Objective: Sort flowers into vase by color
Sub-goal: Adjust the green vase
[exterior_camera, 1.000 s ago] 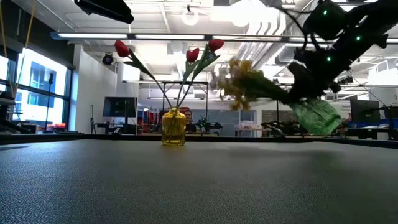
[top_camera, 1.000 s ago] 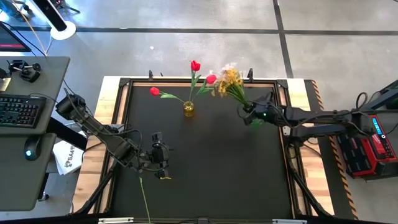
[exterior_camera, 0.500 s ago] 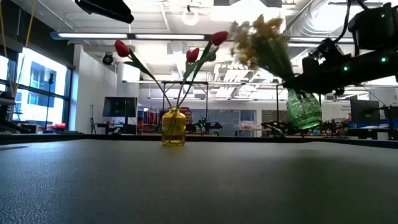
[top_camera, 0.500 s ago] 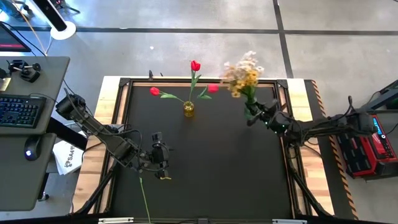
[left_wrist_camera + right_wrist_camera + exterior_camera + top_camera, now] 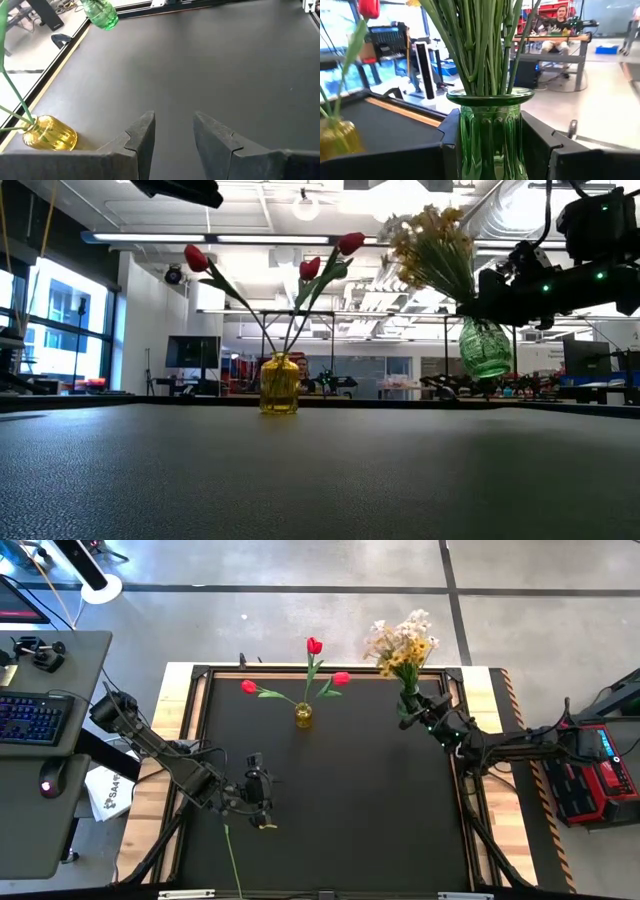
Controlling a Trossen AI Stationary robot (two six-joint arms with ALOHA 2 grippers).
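Observation:
A green glass vase point(image 5: 486, 348) packed with yellow and white blossom sprays point(image 5: 402, 642) sits in my right gripper point(image 5: 490, 131) over the table's far right corner. A yellow vase point(image 5: 303, 716) stands on its base near the far edge, holding three red tulips point(image 5: 312, 265) by their stems. My left gripper point(image 5: 172, 131) hovers open over the near left part of the table point(image 5: 350, 800), with nothing between its fingers. Just in front of it, a thin green stem point(image 5: 232, 858) lies flat toward the near edge. My right gripper pinches the green vase by its ribbed body just under the rim point(image 5: 490, 142), one finger point(image 5: 451, 145) on each side. The fingers come in level from the table's right side. The vase hangs clear of the table, nearly upright, its flowers rising above the fingers.
The black mat is framed by a wooden border with rails point(image 5: 470, 790). A desk with a keyboard point(image 5: 30, 715) stands beyond the left edge. The middle of the mat between the arms is bare. The room beyond holds benches and a seated person point(image 5: 560, 20).
My right gripper has swung toward the table's far right corner and turned, bringing the green vase from a steep tilt toward the left up to nearly upright. The bouquet has moved with it toward the right. The gripper has stayed shut on the vase.

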